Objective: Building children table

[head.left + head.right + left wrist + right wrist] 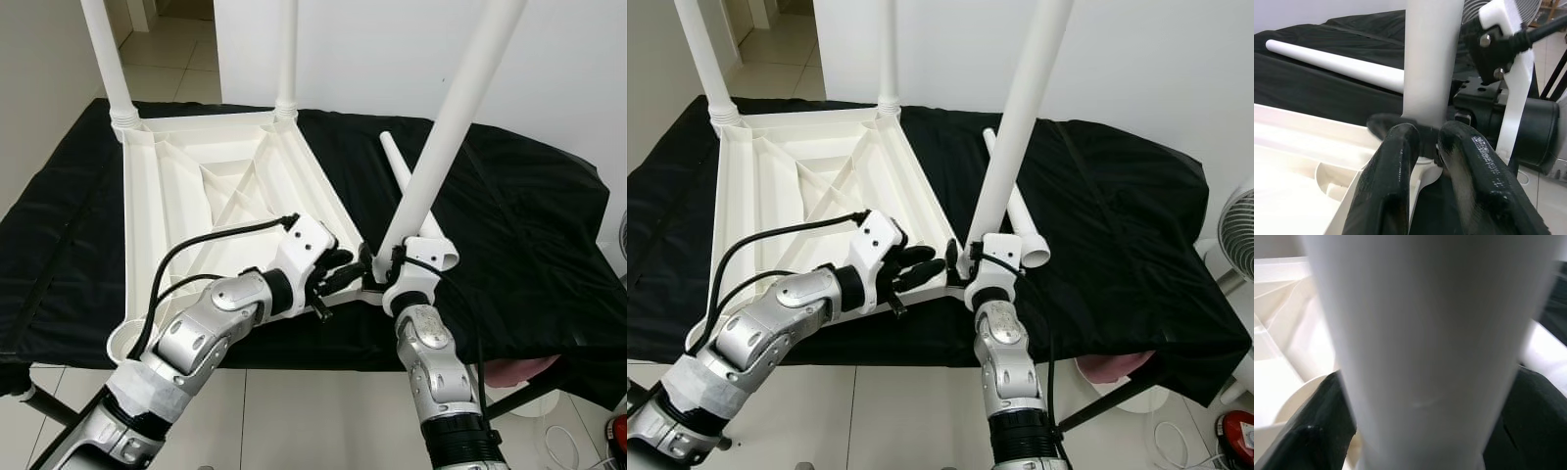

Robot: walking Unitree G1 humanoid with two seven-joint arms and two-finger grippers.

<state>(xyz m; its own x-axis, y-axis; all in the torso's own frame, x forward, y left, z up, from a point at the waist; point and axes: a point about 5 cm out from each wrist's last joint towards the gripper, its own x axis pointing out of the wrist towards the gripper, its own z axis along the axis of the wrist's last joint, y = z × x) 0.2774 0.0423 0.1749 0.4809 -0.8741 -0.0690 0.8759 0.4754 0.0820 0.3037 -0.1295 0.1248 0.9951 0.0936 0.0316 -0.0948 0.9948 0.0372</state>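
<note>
The upside-down tabletop (211, 201) lies on the black-covered desk (519, 225) with two legs (106, 59) already standing in its far corners. The right gripper (972, 262) has its fingers clamped round the base of a third leg (1019, 117), which leans noticeably rather than standing square over the near right corner socket (1422, 164). The left gripper (1422, 147) sits just beside it with its fingers nearly together, just short of the foot of the same leg — not steadying it, by the look of it, nor holding it.

My worry is that tilt. Pushed down at an angle, the leg could jam in the socket or skid off the rim, and the light tabletop might slide on the slippery cloth, since that corner sits close to the desk's front edge. The long leg also gives plenty of leverage, so it could twist in the grip.

The fourth leg (404, 176) lies loose on the cloth behind — a nudge could set it rolling. The near left socket (125, 338) looks empty.
</note>
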